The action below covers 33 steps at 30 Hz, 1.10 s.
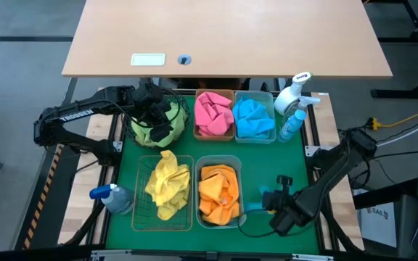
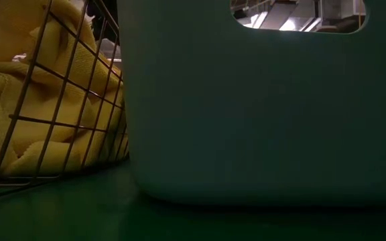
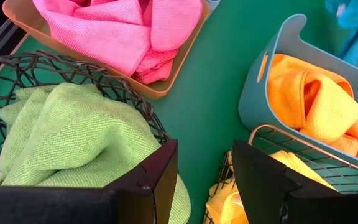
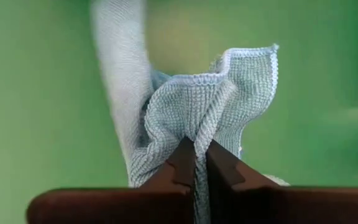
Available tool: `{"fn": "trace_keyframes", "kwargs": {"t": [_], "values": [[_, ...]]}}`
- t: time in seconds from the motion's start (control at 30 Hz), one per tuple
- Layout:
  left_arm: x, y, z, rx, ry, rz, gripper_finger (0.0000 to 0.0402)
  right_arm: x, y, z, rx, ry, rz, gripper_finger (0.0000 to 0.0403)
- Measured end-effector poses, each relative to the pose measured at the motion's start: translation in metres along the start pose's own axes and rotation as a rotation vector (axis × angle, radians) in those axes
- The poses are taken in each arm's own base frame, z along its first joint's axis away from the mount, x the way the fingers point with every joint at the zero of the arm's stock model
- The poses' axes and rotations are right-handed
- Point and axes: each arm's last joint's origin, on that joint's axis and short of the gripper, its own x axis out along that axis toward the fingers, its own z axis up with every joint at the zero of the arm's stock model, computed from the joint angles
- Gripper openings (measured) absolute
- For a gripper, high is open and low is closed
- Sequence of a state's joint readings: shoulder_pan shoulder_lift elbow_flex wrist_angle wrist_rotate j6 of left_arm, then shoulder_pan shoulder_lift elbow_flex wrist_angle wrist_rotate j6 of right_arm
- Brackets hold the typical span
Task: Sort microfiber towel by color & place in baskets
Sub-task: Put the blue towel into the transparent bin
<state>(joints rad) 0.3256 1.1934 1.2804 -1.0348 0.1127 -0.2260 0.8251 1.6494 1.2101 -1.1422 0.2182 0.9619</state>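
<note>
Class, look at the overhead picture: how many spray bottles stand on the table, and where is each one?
3. Two spray bottles, one white and one blue, stand together beside the basket of blue towels. Another stands beside the wire basket.

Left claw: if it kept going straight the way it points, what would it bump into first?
Probably the bare green mat between the baskets. The left claw, open, points into the gap between the green towel and the wire basket. Depth is hard to judge.

Two black jointed arms: the left arm (image 1: 75, 119) bears white lettering; each claw has dark, blocky, angular fingers (image 3: 157, 180) with stepped inner edges.
</note>
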Motion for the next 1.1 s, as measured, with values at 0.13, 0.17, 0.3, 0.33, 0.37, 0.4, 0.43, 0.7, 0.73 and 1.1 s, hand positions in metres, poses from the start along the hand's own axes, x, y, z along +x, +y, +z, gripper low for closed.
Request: {"fn": "trace_keyframes", "kwargs": {"t": [0.13,0.17,0.3,0.33,0.37,0.4,0.43,0.7,0.73,1.1], "values": [[0.000,0.000,0.001,0.010,-0.012,-0.001,0.0146,-0.036,-0.018,0.020,-0.075,-0.055,-0.111,0.0016],[0.000,0.000,0.002,0.018,-0.019,-0.003,0.0146,-0.045,-0.022,0.025,-0.098,-0.073,-0.133,0.0014],[0.000,-0.001,0.006,0.061,-0.059,-0.011,0.0145,-0.083,-0.043,0.044,-0.149,-0.161,-0.181,0.0005],[0.000,-0.001,0.006,0.068,-0.067,-0.012,0.0146,-0.092,-0.050,0.049,-0.143,-0.185,-0.188,0.0005],[0.000,-0.002,0.007,0.076,-0.075,-0.014,0.0145,-0.100,-0.056,0.054,-0.135,-0.208,-0.197,0.0005],[0.000,-0.002,0.008,0.086,-0.082,-0.015,0.0145,-0.108,-0.064,0.058,-0.124,-0.230,-0.209,0.0006],[0.000,-0.002,0.009,0.093,-0.090,-0.016,0.0145,-0.115,-0.072,0.063,-0.112,-0.252,-0.223,0.0008],[-0.001,-0.004,0.015,0.141,-0.156,-0.041,0.0146,-0.152,-0.150,0.093,-0.053,-0.353,-0.379,0.0006],[-0.002,-0.006,0.018,0.165,-0.187,-0.073,0.0146,-0.152,-0.161,0.095,-0.035,-0.344,-0.398,0.0006],[-0.055,-0.026,0.031,0.460,-0.602,-0.499,0.0146,-0.130,-0.257,0.115,0.079,-0.199,-0.398,0.0011]]}}
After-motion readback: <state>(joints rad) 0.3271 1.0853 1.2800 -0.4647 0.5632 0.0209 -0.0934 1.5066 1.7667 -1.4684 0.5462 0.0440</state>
